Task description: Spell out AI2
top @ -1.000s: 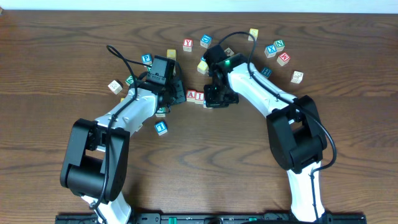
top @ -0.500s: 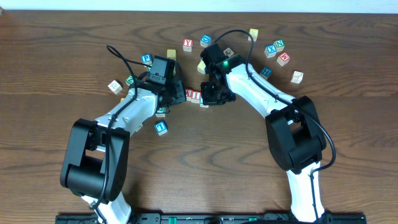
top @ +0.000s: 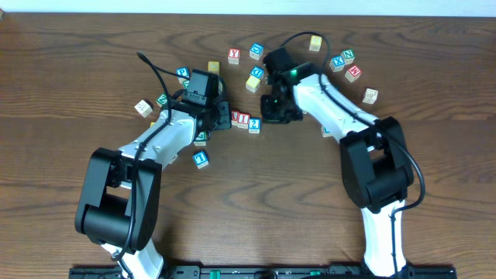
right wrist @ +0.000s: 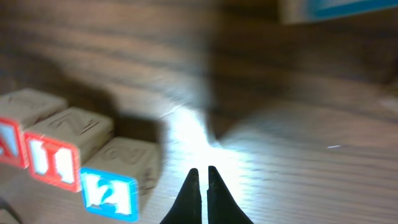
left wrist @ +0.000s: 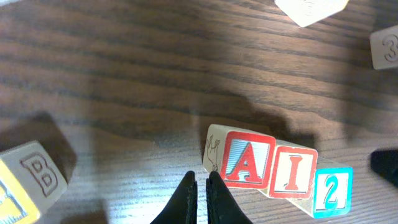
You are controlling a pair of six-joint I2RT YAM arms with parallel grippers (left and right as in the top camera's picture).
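Wooden A (left wrist: 248, 163), I (left wrist: 292, 173), 2 (left wrist: 331, 191) abutting, right-wrist view blurred, left gripper (left wrist: 200, 178), right gripper (right wrist: 200, 172) closed

Left hand (left wrist: 200, 182) and right hand (right wrist: 202, 175) both pinched closed, empty.

Three small, pale wooden alphabet cubes sit touching in a row, letters up, near the middle of the dark wooden table (left wrist: 124, 74): red-framed "A" cube (left wrist: 249, 163), red-framed "I" cube (left wrist: 294, 172), blue-framed "2" cube (left wrist: 331, 191).

even overhead light, blurred glaring right-wrist view
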